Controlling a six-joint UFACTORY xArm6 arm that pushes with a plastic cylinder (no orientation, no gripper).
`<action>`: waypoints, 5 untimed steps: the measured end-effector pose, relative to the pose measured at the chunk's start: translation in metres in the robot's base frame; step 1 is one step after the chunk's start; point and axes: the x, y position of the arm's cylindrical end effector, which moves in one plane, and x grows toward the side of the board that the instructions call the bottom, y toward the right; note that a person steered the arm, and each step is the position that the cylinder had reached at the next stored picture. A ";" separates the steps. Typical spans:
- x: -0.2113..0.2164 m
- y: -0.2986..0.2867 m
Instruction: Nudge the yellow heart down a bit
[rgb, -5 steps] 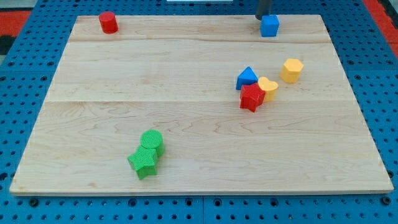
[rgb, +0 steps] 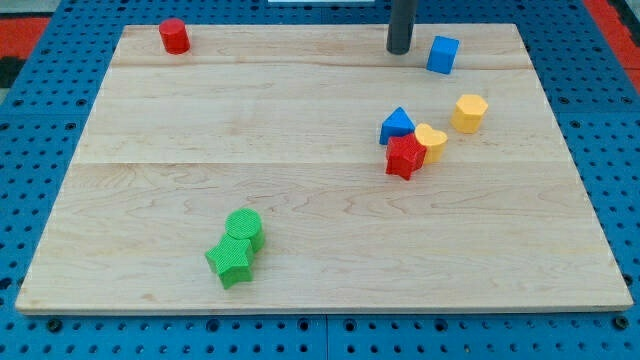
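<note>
The yellow heart lies right of the board's middle, touching the red star at its lower left. The blue triangle sits just left of and above the heart. A yellow hexagon stands apart to the heart's upper right. My tip is near the view's top, well above the heart and just left of the blue cube, not touching it.
A red cylinder stands at the top left corner of the wooden board. A green cylinder and a green star touch each other near the bottom left. Blue pegboard surrounds the board.
My tip has moved left and down, from above the blue cube to its left. The blue cube has shifted slightly right and down and turned a little.
</note>
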 end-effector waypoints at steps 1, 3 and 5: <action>0.038 0.008; 0.107 0.018; 0.178 0.029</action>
